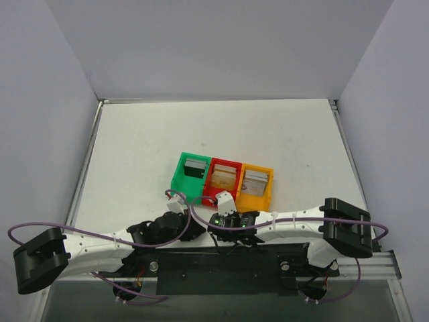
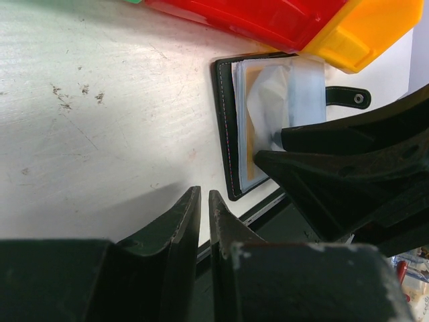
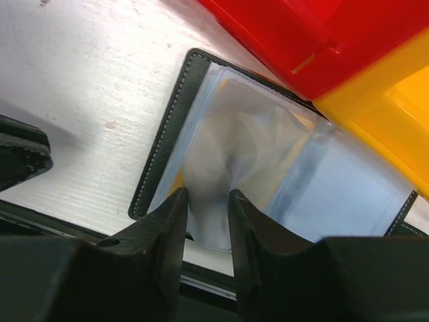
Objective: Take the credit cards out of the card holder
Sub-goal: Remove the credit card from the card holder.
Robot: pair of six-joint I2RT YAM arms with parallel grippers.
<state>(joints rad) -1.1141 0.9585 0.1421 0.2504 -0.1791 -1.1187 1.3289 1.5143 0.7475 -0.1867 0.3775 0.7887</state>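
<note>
Card holder (image 3: pixel 171 121): black, leather-like, pale stitching along a rounded edge. It lies open and flat on the desk (image 1: pixel 147 141), just beside the near wall of the box row (image 1: pixel 175 181). A snap tab (image 2: pixel 348 97) sticks out of its far side.

Clear sleeve (image 3: pixel 268 147): glossy soft plastic, bulged and creased. An orange-yellow card edge (image 2: pixel 249 134) shows through it.

Box row: hard moulded plastic, three joined square open-top boxes in green, red and orange. Credit cards (image 1: pixel 223 176) stand in them, grey in the green and orange boxes, tan in the red.

My right pincer (image 3: pixel 208 198): narrow, tips at the sleeve's near edge with plastic showing in the gap. I cannot tell if it actually clamps.

My left pincer (image 2: pixel 203 194): closed to a thin slit, nothing in it, over bare scuffed white desk beside the holder.
</note>
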